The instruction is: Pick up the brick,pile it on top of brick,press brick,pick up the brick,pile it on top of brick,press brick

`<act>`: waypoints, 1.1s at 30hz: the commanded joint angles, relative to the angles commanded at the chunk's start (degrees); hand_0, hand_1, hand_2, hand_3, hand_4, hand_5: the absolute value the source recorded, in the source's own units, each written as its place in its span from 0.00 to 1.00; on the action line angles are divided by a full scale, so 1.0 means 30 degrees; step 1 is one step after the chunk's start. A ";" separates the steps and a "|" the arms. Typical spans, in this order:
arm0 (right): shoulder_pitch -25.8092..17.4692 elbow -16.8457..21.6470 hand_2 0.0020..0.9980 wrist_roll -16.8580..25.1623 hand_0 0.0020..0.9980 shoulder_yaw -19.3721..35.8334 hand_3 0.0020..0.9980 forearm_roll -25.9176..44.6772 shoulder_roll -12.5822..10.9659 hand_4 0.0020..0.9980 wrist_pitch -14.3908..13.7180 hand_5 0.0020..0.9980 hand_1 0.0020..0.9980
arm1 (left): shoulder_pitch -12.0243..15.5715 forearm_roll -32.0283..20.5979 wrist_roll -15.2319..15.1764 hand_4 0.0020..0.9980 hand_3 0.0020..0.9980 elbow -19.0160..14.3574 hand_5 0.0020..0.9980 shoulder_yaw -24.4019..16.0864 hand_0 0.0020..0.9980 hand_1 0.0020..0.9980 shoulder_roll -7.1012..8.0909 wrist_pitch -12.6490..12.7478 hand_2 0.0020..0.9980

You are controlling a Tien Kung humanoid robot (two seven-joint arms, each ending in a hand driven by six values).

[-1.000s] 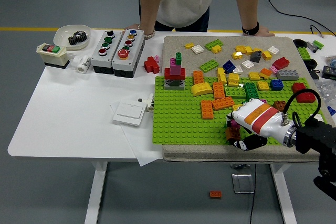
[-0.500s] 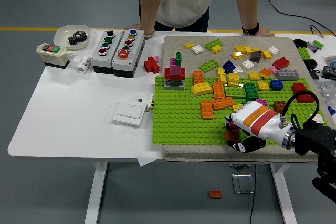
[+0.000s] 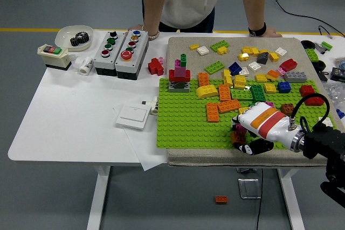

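One hand in view: right hand [image 3: 249, 133], white with orange and red bands, low over the near right edge of the green baseplate [image 3: 183, 125]. Fingers curled down around a dark brown brick [image 3: 237, 137] at the plate's front edge; thumb black, under the palm. Whether the brick is lifted off the studs, cannot tell. Orange bricks [image 3: 221, 106] lie on the plate just left of the hand. Small stack [image 3: 179, 75] (grey, red, magenta, green on top) stands at the plate's far left corner. Loose bricks [image 3: 259, 60] scattered on the beige mat [image 3: 178, 47] beyond. Person stands at the far side, both hands [image 3: 264, 33] resting on the table [image 3: 64, 122].
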 joint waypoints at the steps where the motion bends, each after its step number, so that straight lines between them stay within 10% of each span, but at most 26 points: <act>1: 0.0003 -0.0023 0.22 0.0002 0.23 -0.0001 0.44 0.0000 0.0002 0.75 0.0002 0.35 0.17 | -0.0004 -0.0004 0.0000 0.72 0.62 -0.0001 0.68 0.0001 0.85 0.81 0.0001 0.0000 0.82; 33: -0.0089 0.0073 0.23 0.0138 0.24 0.0385 0.43 0.0000 -0.0198 0.77 -0.0312 0.35 0.17 | -0.0108 -0.0141 -0.0043 0.71 0.62 -0.0014 0.68 0.0081 0.85 0.81 0.0015 0.0006 0.82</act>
